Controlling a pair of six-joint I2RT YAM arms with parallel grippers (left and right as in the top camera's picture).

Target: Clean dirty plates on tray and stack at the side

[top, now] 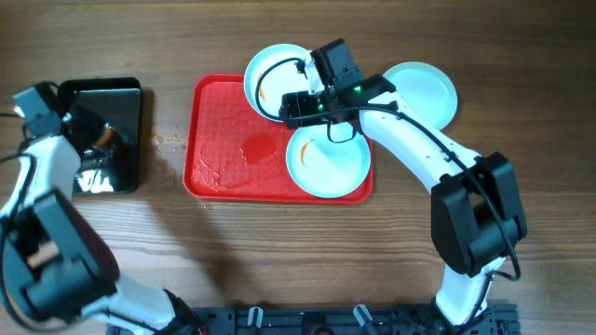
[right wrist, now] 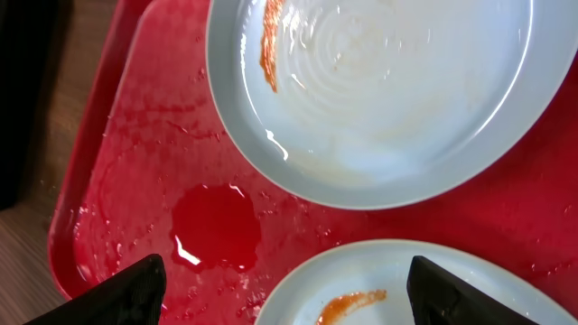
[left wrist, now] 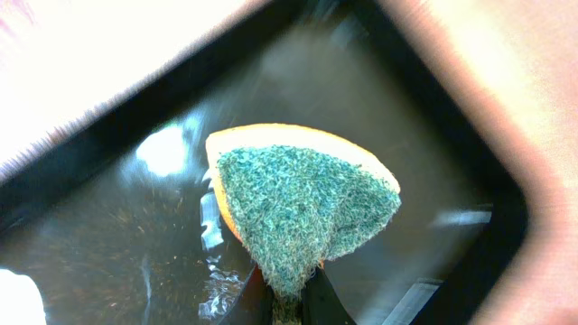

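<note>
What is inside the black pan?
A green-and-orange sponge, pinched by the left gripper, above the pan floor, which looks wet. The floor under the sponge is hidden.

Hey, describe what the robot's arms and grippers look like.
Both arms, right arm and left arm, have smooth white links joined by bulky black joint housings. A thin black cable loops by the right wrist, where small green lights glow. The right gripper and left gripper have dark, tapered fingers.

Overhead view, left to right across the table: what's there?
Black pan → red tray → plate at the tray's far edge → plate at its near right corner → plate off the tray.
</note>
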